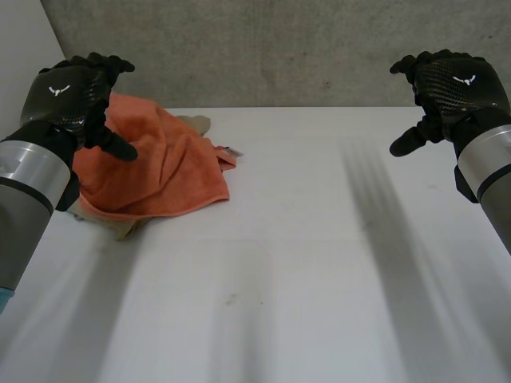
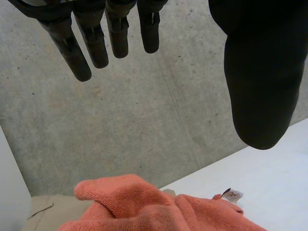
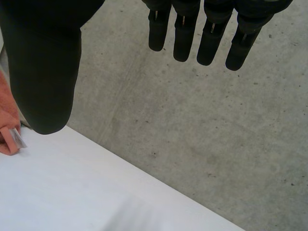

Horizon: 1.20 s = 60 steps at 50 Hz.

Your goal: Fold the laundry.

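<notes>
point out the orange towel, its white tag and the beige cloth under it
orange towel (image 1: 160,171), head view, middle of the heap
white tag (image 2: 232,195), left wrist view, its printed face
beige cloth (image 2: 48,211), left wrist view, flat part beside the towel

A beige cloth (image 1: 194,123) is mostly covered by the orange towel (image 1: 160,167) lying on it, so its shape cannot be made out (bits show past the towel's far and near edges). In the head view the towel's left part is hidden behind the left hand (image 1: 68,96), and in the left wrist view it is cut off by the frame. The marking on the small tag (image 1: 231,151) cannot be read.
</notes>
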Available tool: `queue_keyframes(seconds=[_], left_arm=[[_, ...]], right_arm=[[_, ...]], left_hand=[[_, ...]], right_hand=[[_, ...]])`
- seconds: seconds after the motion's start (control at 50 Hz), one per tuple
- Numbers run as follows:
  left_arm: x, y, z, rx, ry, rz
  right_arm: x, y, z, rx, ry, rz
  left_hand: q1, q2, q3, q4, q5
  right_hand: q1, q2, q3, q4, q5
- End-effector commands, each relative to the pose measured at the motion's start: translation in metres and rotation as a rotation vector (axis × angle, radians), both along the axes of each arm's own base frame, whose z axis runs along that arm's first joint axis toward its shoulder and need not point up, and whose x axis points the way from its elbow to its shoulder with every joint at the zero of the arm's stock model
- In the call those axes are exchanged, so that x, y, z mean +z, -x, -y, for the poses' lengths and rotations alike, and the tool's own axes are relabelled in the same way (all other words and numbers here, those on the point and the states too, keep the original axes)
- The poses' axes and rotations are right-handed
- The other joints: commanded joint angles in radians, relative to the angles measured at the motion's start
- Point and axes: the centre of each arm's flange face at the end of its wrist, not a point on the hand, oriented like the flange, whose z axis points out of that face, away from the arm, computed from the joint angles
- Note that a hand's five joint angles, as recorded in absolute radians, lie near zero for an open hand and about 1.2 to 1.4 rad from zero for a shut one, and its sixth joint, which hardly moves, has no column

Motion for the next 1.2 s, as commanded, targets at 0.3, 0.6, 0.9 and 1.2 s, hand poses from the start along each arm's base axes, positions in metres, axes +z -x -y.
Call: queue_keyframes(seconds=[0.3, 0.6, 0.9, 1.2], left_arm=[[-0.009, 0.003, 0.029, 0.024, -0.006, 0.044], [-0.109, -0.018, 0.144, 0.184, -0.102, 0.398], [-0.055, 0.000, 0.143, 0.171, 0.043, 0.317], [0.110, 0.091, 0.015, -0.210, 0.294, -0.254]], right_arm=[[0.004, -0.001, -0.002, 0.012, 0.012, 0.002], [0.000, -0.001, -0.003, 0.014, -0.001, -0.003], [0.000, 0.002, 0.001, -0.004, 0.024, -0.065], [0.017, 0.004, 0.000, -0.012, 0.074, -0.059]], left_hand=[[-0.070, -0.079, -0.076, -0.078, -0.075], [0.209, 0.199, 0.202, 0.200, 0.204], [1.128, 1.118, 1.121, 1.120, 1.123], [1.128, 1.118, 1.121, 1.120, 1.123]], right_hand=[[-0.174, -0.186, -0.183, -0.167, -0.129], [-0.174, -0.186, -0.183, -0.167, -0.129], [-0.174, -0.186, -0.183, -0.167, -0.129], [-0.174, -0.186, -0.183, -0.167, -0.129]])
